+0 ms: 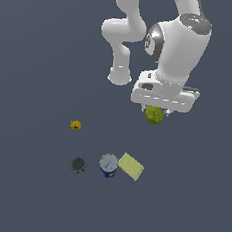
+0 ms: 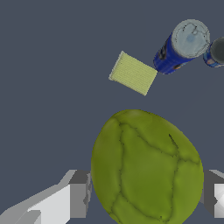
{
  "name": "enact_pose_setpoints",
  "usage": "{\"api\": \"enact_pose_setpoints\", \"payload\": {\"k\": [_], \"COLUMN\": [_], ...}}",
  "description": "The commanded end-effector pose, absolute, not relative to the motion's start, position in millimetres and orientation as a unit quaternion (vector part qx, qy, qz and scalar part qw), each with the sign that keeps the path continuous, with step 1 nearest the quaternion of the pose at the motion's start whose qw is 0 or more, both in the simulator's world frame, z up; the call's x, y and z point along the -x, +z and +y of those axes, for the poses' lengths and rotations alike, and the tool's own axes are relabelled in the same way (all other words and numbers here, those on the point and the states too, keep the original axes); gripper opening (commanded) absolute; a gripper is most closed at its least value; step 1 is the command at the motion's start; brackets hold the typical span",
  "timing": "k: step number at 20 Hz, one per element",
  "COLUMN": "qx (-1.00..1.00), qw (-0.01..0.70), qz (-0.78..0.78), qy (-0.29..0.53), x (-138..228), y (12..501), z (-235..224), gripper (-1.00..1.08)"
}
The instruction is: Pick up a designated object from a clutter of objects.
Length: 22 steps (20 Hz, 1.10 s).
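The gripper [image 2: 146, 194] stood clamped on the smooth yellow-green rounded fruit [image 2: 146, 168], one finger [image 2: 79, 193] pressed to each flank. In the exterior view the fruit [image 1: 154, 114] hung under the hand, seemingly lifted. Beyond the fruit lay the flat pale-yellow rectangular block [image 2: 133, 73], then the blue can with a pale top [image 2: 181, 46], close beside it. To lift well, the grip should probably hold firm and rise straight, avoiding any swing that could roll the round fruit out.

One green fruit [image 1: 154, 114], one yellow block [image 1: 131, 166], one blue can [image 1: 108, 165], one dark round thing [image 1: 78, 164], one tiny orange thing [image 1: 76, 125].
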State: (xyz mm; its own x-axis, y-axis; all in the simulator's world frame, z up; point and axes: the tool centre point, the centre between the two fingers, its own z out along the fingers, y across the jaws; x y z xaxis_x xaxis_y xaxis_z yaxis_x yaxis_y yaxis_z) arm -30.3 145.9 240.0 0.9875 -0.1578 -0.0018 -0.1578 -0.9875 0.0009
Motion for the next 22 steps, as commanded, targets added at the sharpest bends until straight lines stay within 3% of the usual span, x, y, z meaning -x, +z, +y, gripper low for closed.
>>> {"api": "enact_pose_setpoints", "payload": {"k": [1,12,22], "qx": [-0.997,-0.997,-0.997], "qw": [0.0,0.0,0.0], "qz": [-0.079,-0.079,-0.079], "qy": [0.0,0.0,0.0], "x": [40,72,80], "y": [266,349,374], "z": [145,141,141], "gripper": [-1.0,-1.0,-1.0]}}
